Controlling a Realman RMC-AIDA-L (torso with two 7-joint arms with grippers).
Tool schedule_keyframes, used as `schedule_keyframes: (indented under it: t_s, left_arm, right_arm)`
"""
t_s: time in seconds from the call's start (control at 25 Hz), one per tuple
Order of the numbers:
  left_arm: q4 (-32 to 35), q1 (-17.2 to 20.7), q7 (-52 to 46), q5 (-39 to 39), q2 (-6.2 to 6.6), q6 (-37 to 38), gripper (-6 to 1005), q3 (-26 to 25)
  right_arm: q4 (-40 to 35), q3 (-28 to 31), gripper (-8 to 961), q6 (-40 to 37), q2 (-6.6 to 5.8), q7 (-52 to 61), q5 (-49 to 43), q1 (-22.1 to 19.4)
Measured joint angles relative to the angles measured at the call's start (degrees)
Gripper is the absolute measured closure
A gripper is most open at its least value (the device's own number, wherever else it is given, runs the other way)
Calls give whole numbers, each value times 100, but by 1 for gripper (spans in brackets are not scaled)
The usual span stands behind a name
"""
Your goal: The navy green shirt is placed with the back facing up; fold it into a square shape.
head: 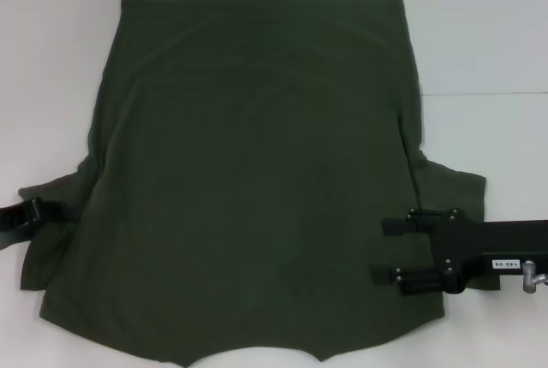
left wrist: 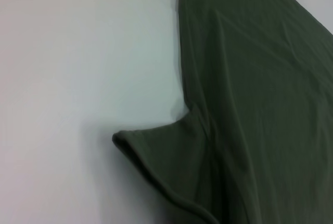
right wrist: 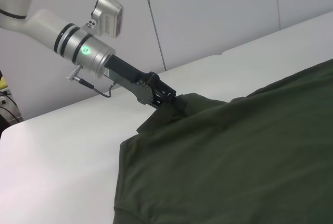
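— What lies around the navy green shirt (head: 257,171)?

— Only the white table (head: 51,60), on which it lies spread flat with its plain side up and both short sleeves sticking out at the sides. A thin seam line crosses the tabletop on the right. In the right wrist view a pale panelled wall (right wrist: 208,15) rises behind the table.

— Where are the grippers?

— The left gripper (head: 38,211) is at the left sleeve, its dark fingers touching the sleeve's hem; the right wrist view suggests they are pinching the cloth, though the contact is too small to be sure. The right gripper (head: 394,250) lies over the right sleeve and side of the shirt, its two black fingers spread apart and pointing inward, holding nothing.

— Any writing?

— A small white label on the right arm, digits that may read "140-06". A green light glows on the left arm's wrist ring (right wrist: 83,51).
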Motion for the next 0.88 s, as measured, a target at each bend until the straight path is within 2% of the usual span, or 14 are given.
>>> schedule_keyframes:
  t_s: [0.4, 0.6, 0.88]
  left_arm:
    - [-9, -40, -379, 176, 20, -139, 668, 9]
    - [-9, -54, -380, 186, 26, -148, 869, 9]
    - [-9, -70, -377, 200, 35, -147, 994, 9]
  right_arm:
    - [1, 0, 53, 52, 0, 0, 0, 19]
    - [7, -5, 53, 54, 8, 5, 0, 27]
    - [9, -33, 53, 65, 9, 8, 0, 36]
